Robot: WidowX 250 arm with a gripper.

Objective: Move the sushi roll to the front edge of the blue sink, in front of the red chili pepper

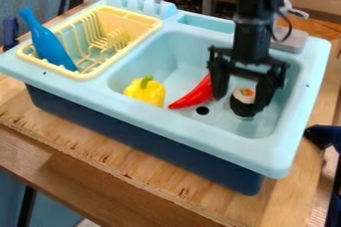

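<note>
Sushi roll (244,102) stands near the front-right corner of the sink (230,144), between the open jaws of the gripper (241,100); the approach looks nearly done, grasp and lift left

My black WidowX arm (252,24) hangs near-vertical from the upper edge. My two-finger gripper (240,102) points downward, its fingers (220,85) spread apart.

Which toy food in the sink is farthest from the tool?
Yellow bell pepper, green stem, nearest the rack; red chili and sushi roll sit by the tool.
</note>
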